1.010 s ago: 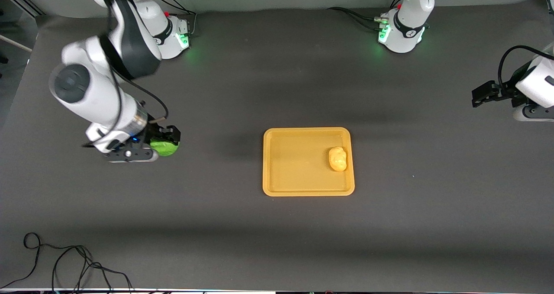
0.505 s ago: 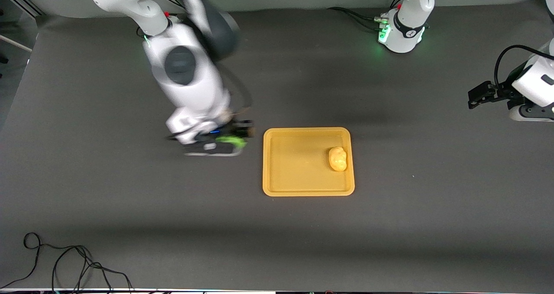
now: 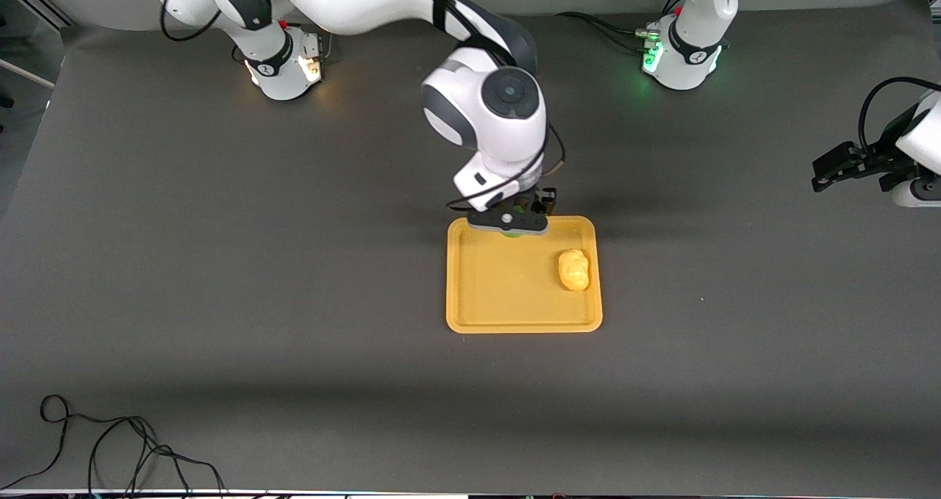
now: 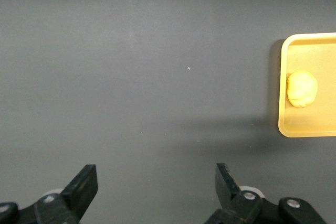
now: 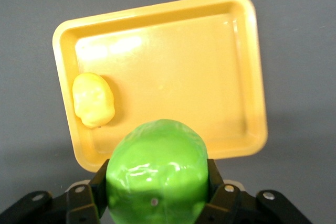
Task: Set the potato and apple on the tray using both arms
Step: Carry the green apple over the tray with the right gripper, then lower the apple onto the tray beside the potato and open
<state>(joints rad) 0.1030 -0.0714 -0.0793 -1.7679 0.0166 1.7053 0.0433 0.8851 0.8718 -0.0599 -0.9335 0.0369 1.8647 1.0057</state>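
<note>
The orange-yellow tray lies mid-table. The yellow potato lies in it, at the end toward the left arm; it also shows in the right wrist view and the left wrist view. My right gripper is shut on the green apple and holds it above the tray's rim on the robots' side. In the front view only a sliver of the apple shows under the hand. My left gripper is open and empty, high over bare tabletop between the tray and the table's edge at the left arm's end, its fingertips wide apart.
A black cable lies coiled at the table's near corner toward the right arm's end. The arm bases stand along the table's edge farthest from the front camera. Dark bare tabletop surrounds the tray.
My right arm has swung with the apple from the right arm's end of the table to over the tray's rim. The left gripper has shifted slightly.
</note>
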